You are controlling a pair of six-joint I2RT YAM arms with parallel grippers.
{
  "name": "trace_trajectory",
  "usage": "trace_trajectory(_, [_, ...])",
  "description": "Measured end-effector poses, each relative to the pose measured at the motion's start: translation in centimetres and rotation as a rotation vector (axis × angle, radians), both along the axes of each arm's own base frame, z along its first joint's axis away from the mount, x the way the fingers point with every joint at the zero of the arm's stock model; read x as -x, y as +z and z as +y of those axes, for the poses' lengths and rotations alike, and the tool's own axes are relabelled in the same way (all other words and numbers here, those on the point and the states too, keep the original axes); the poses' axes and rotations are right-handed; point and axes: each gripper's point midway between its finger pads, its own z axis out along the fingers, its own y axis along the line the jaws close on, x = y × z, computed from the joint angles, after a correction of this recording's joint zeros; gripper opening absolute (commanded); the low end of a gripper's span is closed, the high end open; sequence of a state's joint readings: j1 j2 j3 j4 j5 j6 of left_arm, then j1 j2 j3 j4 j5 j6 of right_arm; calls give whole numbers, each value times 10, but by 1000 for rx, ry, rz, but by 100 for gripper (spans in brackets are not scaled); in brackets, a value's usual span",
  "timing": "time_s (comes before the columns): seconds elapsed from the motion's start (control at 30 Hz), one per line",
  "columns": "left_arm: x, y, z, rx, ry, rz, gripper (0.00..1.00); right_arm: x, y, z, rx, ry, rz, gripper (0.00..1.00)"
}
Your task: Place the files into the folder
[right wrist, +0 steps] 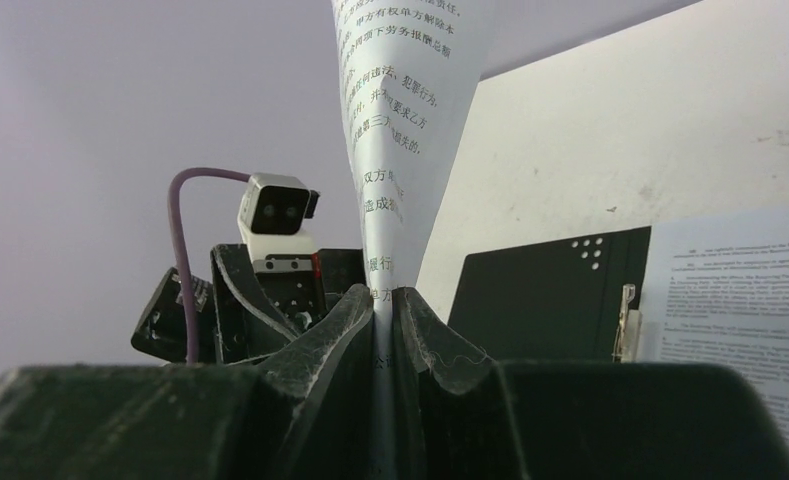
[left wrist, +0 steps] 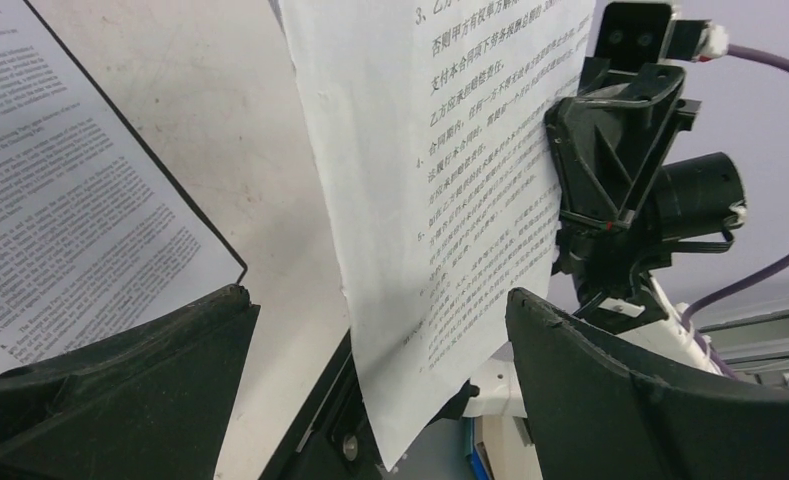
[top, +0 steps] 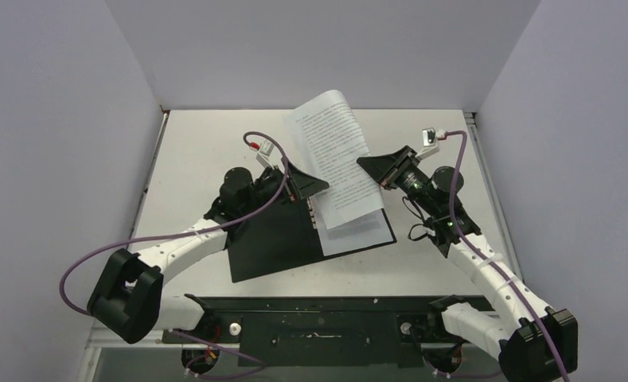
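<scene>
1. My right gripper (top: pixel 372 169) is clamped shut on one edge of the held sheet (top: pixel 330 151). In the right wrist view the paper rises straight out from between my pressed-together fingers (right wrist: pixel 345 330).
2. The held sheet is lifted off the table (top: pixel 207 151) and curled, with its free end toward 12 o'clock. My right gripper is on its 3 o'clock side.
3. My left gripper (top: pixel 309 188) stands wide apart and grips nothing, at the sheet's 9 o'clock side. In the left wrist view the sheet hangs ahead of the gap.
4. The folder (top: pixel 274 239) lies open at mid-table, black inside up, at 6 o'clock from the held sheet.
5. A second sheet (top: pixel 362 231) lies flat on the folder's 3 o'clock half, beside the spine clip (right wrist: pixel 627 320).
</scene>
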State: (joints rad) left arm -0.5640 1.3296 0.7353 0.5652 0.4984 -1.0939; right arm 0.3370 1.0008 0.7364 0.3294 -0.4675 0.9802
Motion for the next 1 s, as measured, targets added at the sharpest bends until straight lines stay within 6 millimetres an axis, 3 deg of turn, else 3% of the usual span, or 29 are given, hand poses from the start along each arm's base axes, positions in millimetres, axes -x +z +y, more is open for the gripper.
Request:
trace_trajectory(0.1, [3, 5, 7, 43, 12, -10, 100, 4, -2, 6, -25, 15, 6, 14])
trace_trajectory(0.43, [12, 28, 17, 191, 10, -60, 74, 14, -27, 15, -78, 39, 69, 13])
trace_trajectory(0.73, [19, 41, 19, 263, -7, -90, 37, 25, -25, 14, -143, 52, 58, 13])
trace_trajectory(0.77, [19, 42, 19, 268, -8, -90, 29, 26, -26, 13, -146, 52, 60, 13])
trace_trajectory(0.83, [21, 43, 20, 274, -12, -97, 1, 27, -28, 13, -153, 53, 65, 13])
trace_trajectory(1.0, [22, 46, 20, 281, -17, -107, 0, 30, -25, 12, -163, 56, 59, 18])
